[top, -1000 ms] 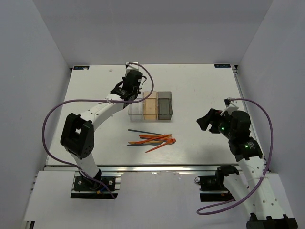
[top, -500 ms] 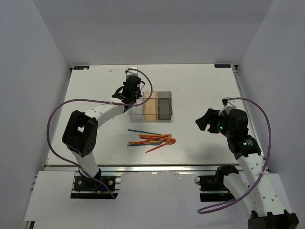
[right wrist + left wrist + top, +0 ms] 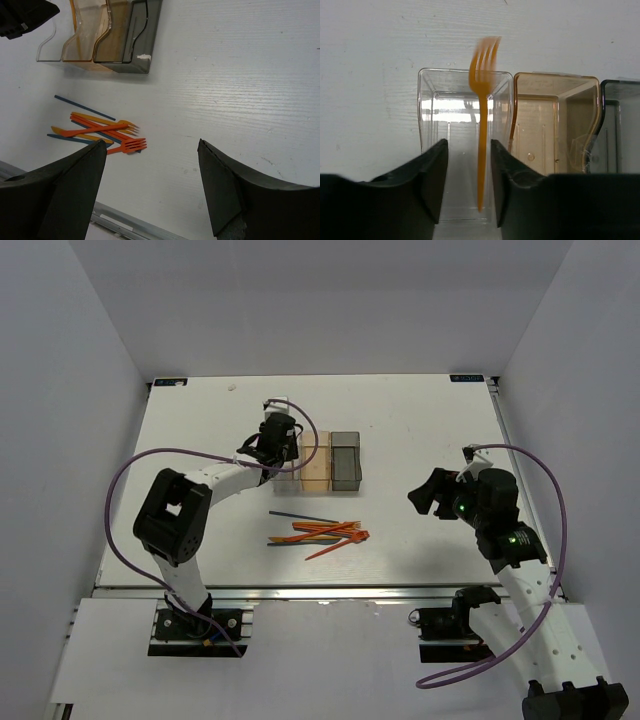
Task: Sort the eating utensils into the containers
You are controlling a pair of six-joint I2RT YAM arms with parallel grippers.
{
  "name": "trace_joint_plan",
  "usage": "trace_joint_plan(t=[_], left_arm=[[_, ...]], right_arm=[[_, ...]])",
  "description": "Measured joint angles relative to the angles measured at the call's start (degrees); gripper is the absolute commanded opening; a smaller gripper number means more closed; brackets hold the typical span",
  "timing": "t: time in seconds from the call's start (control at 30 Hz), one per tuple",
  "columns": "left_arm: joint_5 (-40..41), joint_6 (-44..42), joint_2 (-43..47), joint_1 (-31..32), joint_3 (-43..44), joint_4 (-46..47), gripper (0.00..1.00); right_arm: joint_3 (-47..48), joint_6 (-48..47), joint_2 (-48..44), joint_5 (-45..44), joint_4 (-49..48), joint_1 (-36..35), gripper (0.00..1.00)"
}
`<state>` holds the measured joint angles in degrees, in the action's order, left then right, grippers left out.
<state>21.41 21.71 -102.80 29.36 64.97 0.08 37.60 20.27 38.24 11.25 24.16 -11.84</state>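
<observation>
Orange fork upright inside part-open left pincer, above clear bin.

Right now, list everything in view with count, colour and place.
clear bin: one, clear, left end of the row
tan bin: one, tan, middle of the row
dark grey bin: one, smoky grey, right end
orange fork: one, orange, between the left fingers, at the clear bin
loose utensils: overlapping, count unclear; mostly orange, some dark blue; piled nearer the arms than the bins
table: one, white
left fingers: two, black, apart
right fingers: two, black, wide apart, empty
</observation>
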Motion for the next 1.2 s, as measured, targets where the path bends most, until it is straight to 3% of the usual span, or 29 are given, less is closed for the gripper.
trace_joint_plan(t=[0.1,0.2,0.3,0.33,0.37,0.6,0.73,0.87,1.0,1.2], left_arm=[[0.11,0.20,0.17,0.00,0.00,-0.11,0.61],[0.20,0.37,1.16,0.00,-0.02,-0.15,0.65],[0.17,0.48,4.04,0.00,-0.04,-1.31,0.75],[0.15,0.57,5.46,0.00,-0.07,-1.84,0.92],[0.07,0.42,7.08,0.00,-0.07,-2.36,0.98],[-0.76,1.51,21.27,1.84,1.73,-10.36,0.98],[1.11,1.68,27.17,8.26,1.92,-16.31,0.98],[-0.26,1.86,30.62,16.39,-3.96,-19.26,0.93],[-3.93,1.75,28.06,22.71,-10.23,-20.76,0.85],[-9.16,-1.92,16.68,32.30,-10.99,-20.26,0.73]], right_arm=[[0.00,0.00,0.09,-0.11,-0.02,-0.11,0.79],[0.00,0.00,0.39,-0.22,0.00,-0.20,0.79],[0.00,0.00,0.70,-0.46,0.07,-0.24,0.81],[0.00,0.02,0.87,-0.46,0.04,-0.24,0.82],[0.00,0.07,1.05,-0.46,0.07,-0.24,0.83],[0.28,0.57,2.38,-0.98,1.31,-0.42,0.83],[1.62,1.22,2.05,-2.25,2.82,-0.68,0.82],[1.97,1.84,1.57,-3.34,3.17,-0.76,0.78],[1.97,2.01,1.42,-3.82,3.56,-0.92,0.75],[1.92,1.77,-0.31,-4.52,4.98,-1.01,0.75]])
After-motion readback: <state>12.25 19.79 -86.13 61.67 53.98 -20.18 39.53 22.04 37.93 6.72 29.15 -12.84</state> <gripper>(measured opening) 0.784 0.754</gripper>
